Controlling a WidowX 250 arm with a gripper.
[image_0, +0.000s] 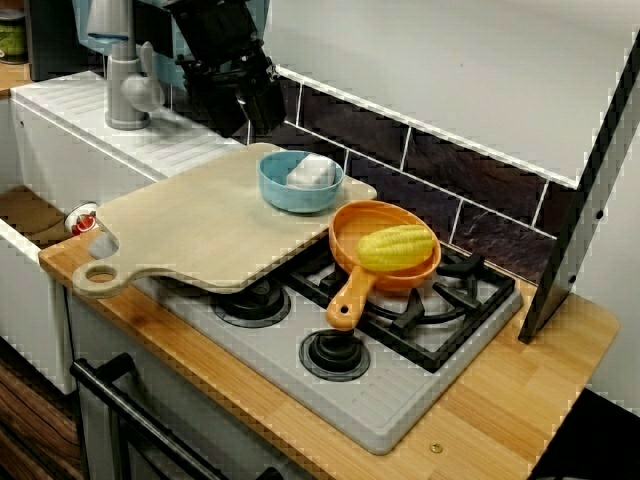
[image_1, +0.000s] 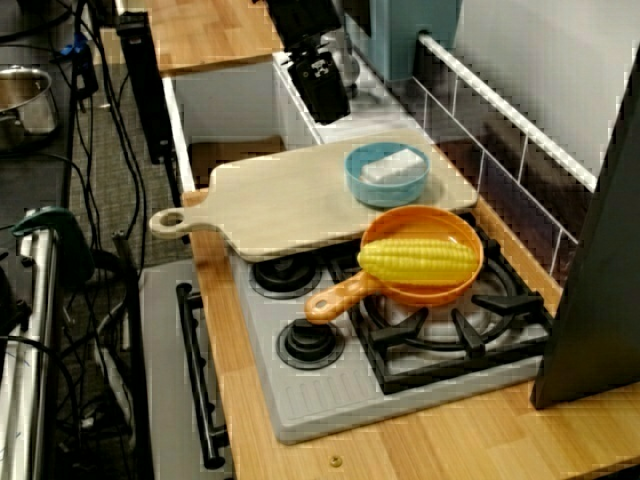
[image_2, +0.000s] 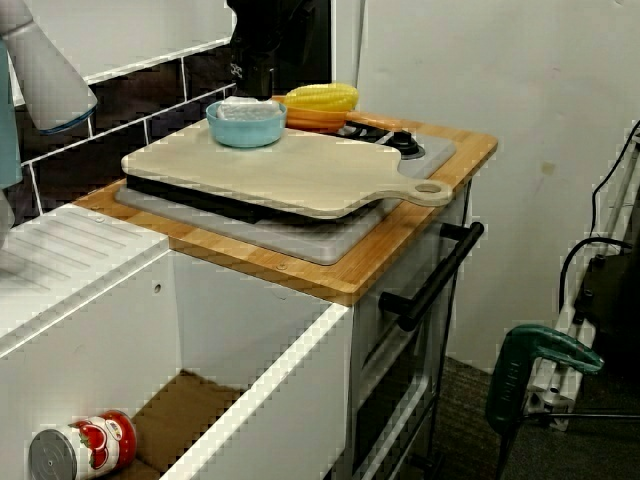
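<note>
While gripper (image_0: 248, 112) hovers behind board (image_0: 190, 225) — blue bowl (image_0: 278, 195) nearest, pan (image_0: 350, 295) beyond.

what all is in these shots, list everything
cutting board: 1, pale wood, lying over the stove's left burners
bowl: 1, blue, on the board's back corner
block: 1, white, inside the bowl
pan: 1, orange, on the back burner grate
corn cob: 1, yellow, in the pan
stove: 1, grey with black grates, set in the counter
counter: 1, light wood, around the stove
sink: 1, white, beside the stove
can: 1, red tomato label, lying in the sink
faucet: 1, grey, behind the sink
oven handle: 1, black, below the stove
gripper: 1, black, in the air behind the bowl, holding nothing seen
</note>
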